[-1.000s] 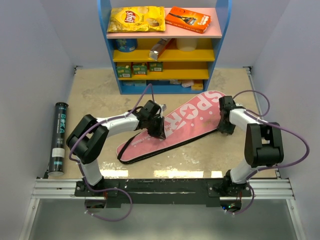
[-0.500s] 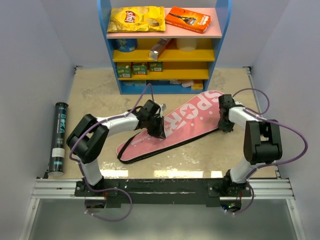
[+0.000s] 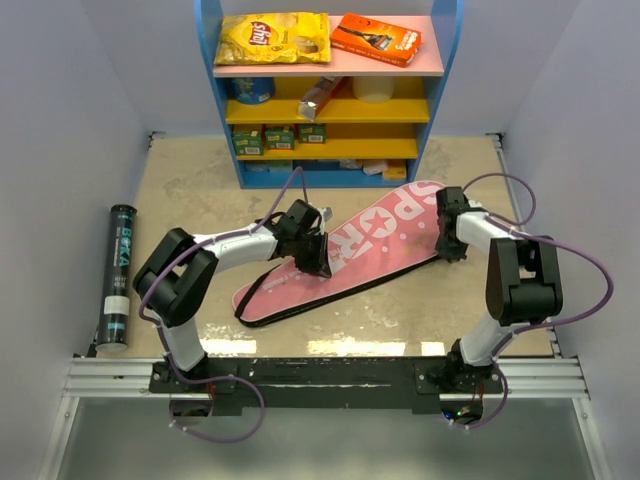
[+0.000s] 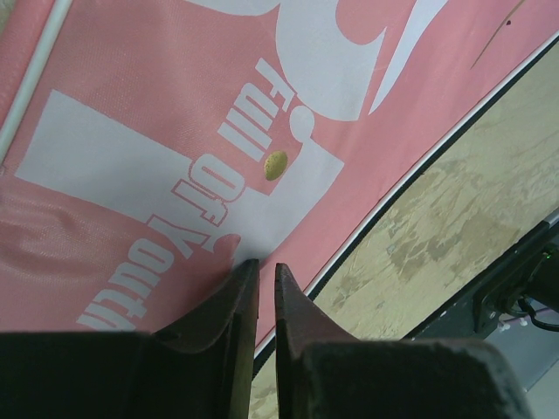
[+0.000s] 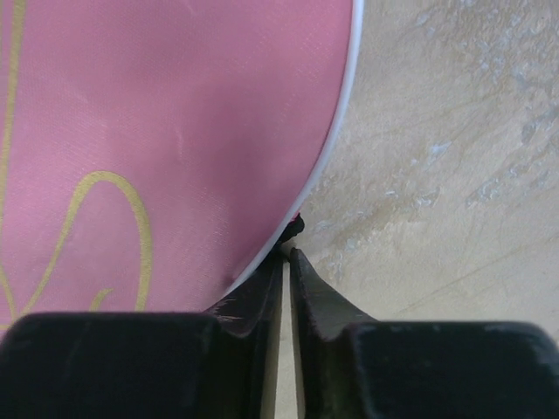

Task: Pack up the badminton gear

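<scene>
- Right tool (image 5: 286, 255) had narrowed until nearly closed at the pink bag's (image 3: 370, 250) rim, by a small black tab (image 5: 295, 225).
- Pink bag lay flat mid-tabletop (image 3: 200, 180); no rackets showed, likely already inside.
- Black tube (image 3: 117, 278) lay far left, unpacked.
- Left tool (image 4: 259, 266) hung empty, nearly closed, just over bag fabric.

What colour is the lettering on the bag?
White, on the pink bag; it shows best in the left wrist view.
</scene>
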Motion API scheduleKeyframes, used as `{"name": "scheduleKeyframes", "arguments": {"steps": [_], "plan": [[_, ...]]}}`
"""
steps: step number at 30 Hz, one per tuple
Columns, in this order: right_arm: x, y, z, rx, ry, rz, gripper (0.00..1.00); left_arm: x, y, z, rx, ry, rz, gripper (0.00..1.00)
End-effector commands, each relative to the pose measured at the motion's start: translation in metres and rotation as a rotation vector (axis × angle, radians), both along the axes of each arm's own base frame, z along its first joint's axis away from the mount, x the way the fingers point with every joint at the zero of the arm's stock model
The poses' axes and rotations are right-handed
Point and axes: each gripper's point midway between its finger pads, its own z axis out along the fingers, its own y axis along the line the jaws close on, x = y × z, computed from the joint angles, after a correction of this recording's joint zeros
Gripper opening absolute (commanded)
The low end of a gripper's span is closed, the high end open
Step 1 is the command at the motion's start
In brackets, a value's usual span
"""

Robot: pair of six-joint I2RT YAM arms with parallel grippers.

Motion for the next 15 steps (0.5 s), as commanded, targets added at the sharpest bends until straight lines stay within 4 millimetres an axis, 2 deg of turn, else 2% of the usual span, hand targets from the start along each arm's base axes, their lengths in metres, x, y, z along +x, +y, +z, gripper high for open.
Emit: {"name": "scheduleKeyframes", "arguments": {"steps": [1, 3, 10, 15], "plan": [[0.009, 0.006, -0.02, 0.035, 0.007, 0.03, 0.06, 0.014, 0.004, -0.006, 0.014, -0.04, 0.025, 0.17], [0.007, 0.01, -0.024, 0.06, 0.019, 0.046, 0.0, 0.013, 0.005, -0.006, 0.014, -0.04, 0.025, 0.17], [0.004, 0.025, -0.021, 0.138, -0.013, 0.083, 0.0, 0.013, 0.006, -0.006, 0.018, -0.042, 0.026, 0.17], [-0.002, 0.052, -0.012, 0.203, -0.04, 0.131, 0.0, 0.014, 0.006, -0.01, 0.025, -0.036, 0.026, 0.17]]}}
